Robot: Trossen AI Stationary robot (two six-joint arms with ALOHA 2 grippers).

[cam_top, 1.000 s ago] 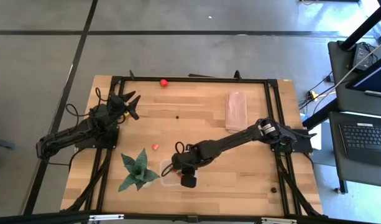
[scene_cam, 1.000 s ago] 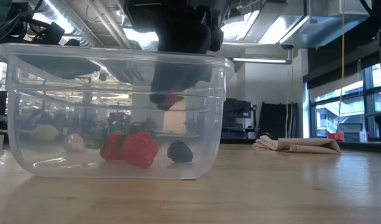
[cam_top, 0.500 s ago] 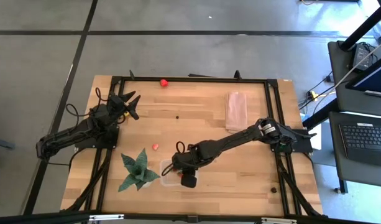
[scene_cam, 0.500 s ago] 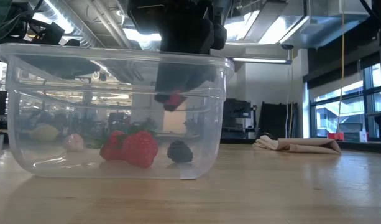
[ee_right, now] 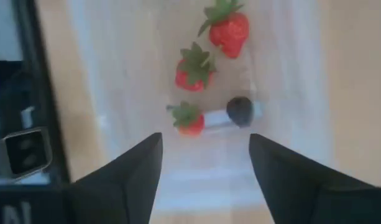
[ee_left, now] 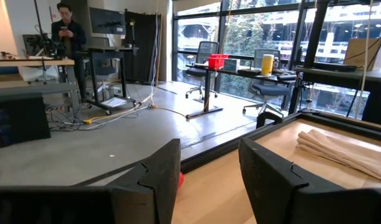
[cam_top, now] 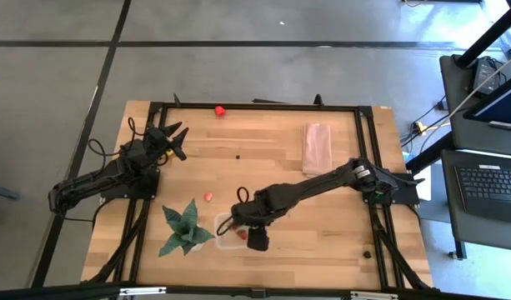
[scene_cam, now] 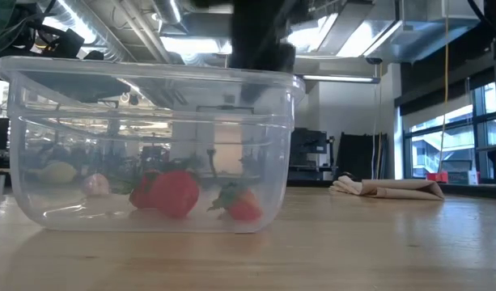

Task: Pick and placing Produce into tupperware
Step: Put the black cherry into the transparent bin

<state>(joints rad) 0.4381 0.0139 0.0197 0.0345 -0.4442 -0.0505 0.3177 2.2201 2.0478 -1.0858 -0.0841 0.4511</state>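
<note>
The left gripper [cam_top: 173,139] was parked at the table's far left, fingers apart and empty. The tupperware [cam_top: 228,232] sat beside the plant [cam_top: 183,229], three strawberries [ee_right: 193,76] and a dark berry [ee_right: 240,108] inside. The right gripper [cam_top: 255,237] was held above it, spread wide, gripping nothing.

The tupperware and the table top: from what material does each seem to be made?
The tupperware looks like clear, glossy plastic: the strawberries inside and the room behind show through its walls, and ceiling lights reflect on it. The table top looks like pale wood with a smooth finish; faint plank lines run across it.
</note>
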